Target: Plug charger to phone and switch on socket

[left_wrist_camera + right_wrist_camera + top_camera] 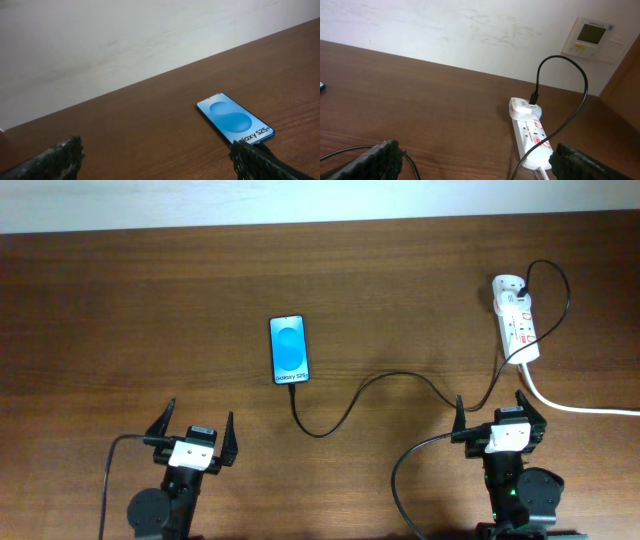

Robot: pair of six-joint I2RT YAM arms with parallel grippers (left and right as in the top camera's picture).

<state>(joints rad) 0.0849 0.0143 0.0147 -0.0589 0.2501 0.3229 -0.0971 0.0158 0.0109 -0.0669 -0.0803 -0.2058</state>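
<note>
The phone (289, 349) lies flat on the brown table with its blue screen up; it also shows in the left wrist view (235, 118). The thin black charger cable (380, 385) runs from the phone's near end across the table to the white socket strip (517, 320), where its other end sits in the strip's far end (533, 97). The socket strip (530, 135) has red switches. My left gripper (192, 433) is open and empty, near the front edge, below and left of the phone. My right gripper (502, 412) is open and empty, just in front of the socket strip.
A thick white cord (580, 406) runs from the socket strip off the right edge. My arms' black cables (405, 470) loop near the front edge. A white wall panel (592, 37) hangs behind the table. The table's far edge meets a pale wall.
</note>
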